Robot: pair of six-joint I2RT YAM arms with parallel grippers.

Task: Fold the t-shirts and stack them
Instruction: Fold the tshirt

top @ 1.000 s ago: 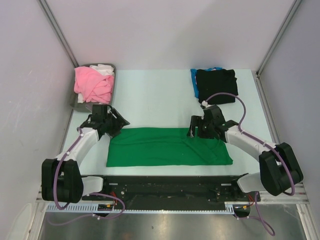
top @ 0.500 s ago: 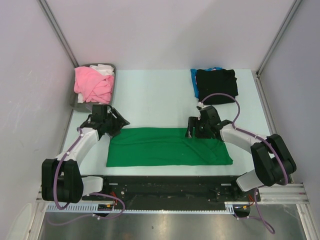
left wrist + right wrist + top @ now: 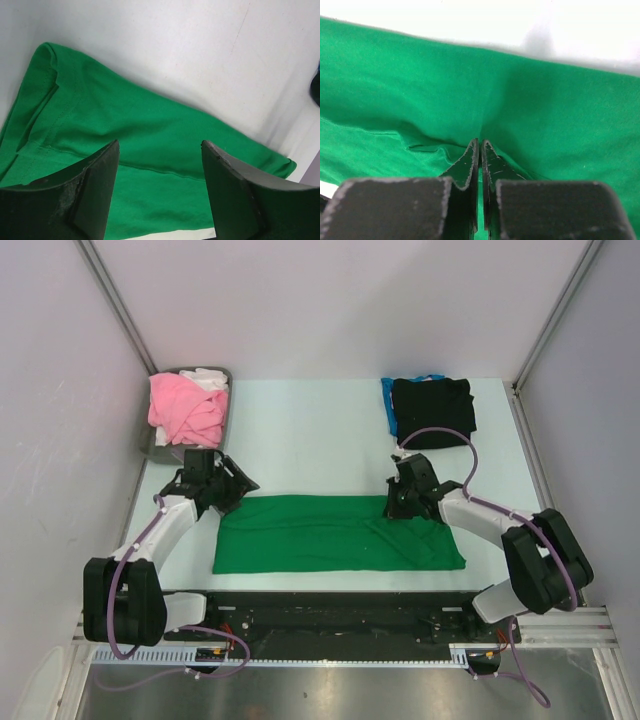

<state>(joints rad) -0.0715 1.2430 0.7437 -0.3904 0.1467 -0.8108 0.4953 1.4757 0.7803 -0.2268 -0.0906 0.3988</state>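
- The green t-shirt (image 3: 335, 533) lay flat as a long band across the near part of the table (image 3: 320, 440), between my two arms, its long edges running left to right.
- My left gripper (image 3: 232, 492) hung over the shirt's far left corner. In the left wrist view the gripper (image 3: 160, 150) had its fingers spread wide, with nothing between them, and the cloth (image 3: 125, 115) lay below showing a stitched seam.
- My right gripper (image 3: 398, 505) was down on the shirt, short of its far edge, towards its right end.
- In the right wrist view the gripper (image 3: 480, 147) had its fingertips drawn together to a thin slit. The green fabric (image 3: 420, 80) puckered up towards them, so they seemed to be pinching a small fold, though the tips hid the contact itself.
- At the far left corner a pink t-shirt (image 3: 185, 405) was heaped in the dark grey tray (image 3: 160, 447), with a white t-shirt (image 3: 208, 377) just behind it.
- At the far right a black t-shirt (image 3: 432, 410) lay on top of a blue t-shirt (image 3: 386, 400), whose edge showed along the left side and far edge of the black one, well apart from the green one.
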